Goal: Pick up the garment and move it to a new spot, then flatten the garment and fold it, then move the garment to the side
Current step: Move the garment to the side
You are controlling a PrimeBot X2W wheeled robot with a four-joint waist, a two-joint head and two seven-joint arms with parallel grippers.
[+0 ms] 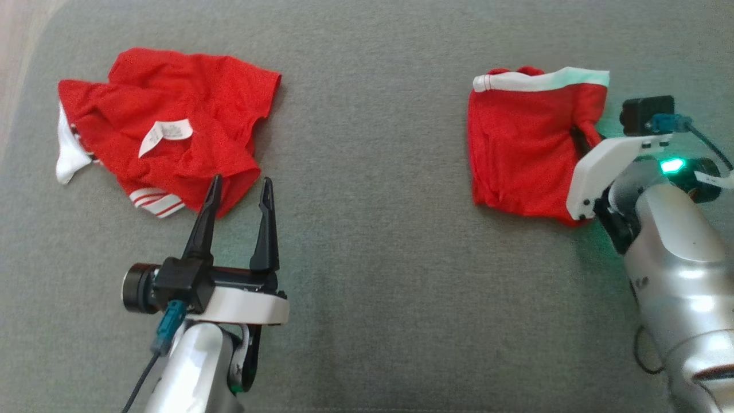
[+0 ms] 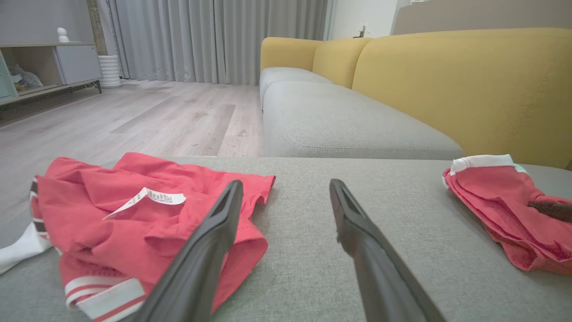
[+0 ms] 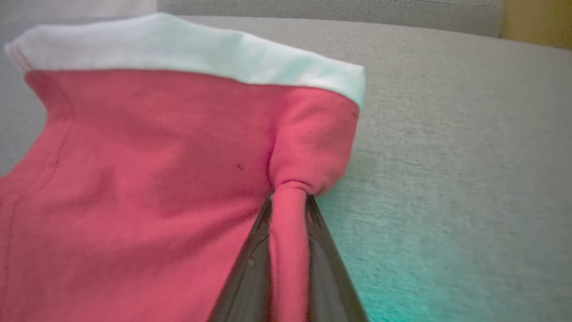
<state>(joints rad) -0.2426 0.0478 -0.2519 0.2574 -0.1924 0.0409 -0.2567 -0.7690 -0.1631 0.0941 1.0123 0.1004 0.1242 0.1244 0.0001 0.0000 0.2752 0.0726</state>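
Observation:
A folded red garment (image 1: 522, 149) with a white band along its far edge lies on the grey cushion at the right. My right gripper (image 1: 585, 135) is shut on a pinched fold of its right edge; in the right wrist view the red cloth (image 3: 156, 156) runs down between the closed fingers (image 3: 250, 277). A second red garment (image 1: 172, 126), crumpled, with a white label and striped cuffs, lies at the left. My left gripper (image 1: 241, 186) stands open just beyond its near right edge, holding nothing. In the left wrist view the crumpled garment (image 2: 134, 223) lies left of the fingers (image 2: 214, 232).
Both garments rest on a wide grey cushion (image 1: 373, 258). The left wrist view shows a yellow sofa back (image 2: 447, 80), another grey seat (image 2: 339, 120), wooden floor (image 2: 156, 116), curtains and a low cabinet (image 2: 44, 67) beyond the cushion's far edge.

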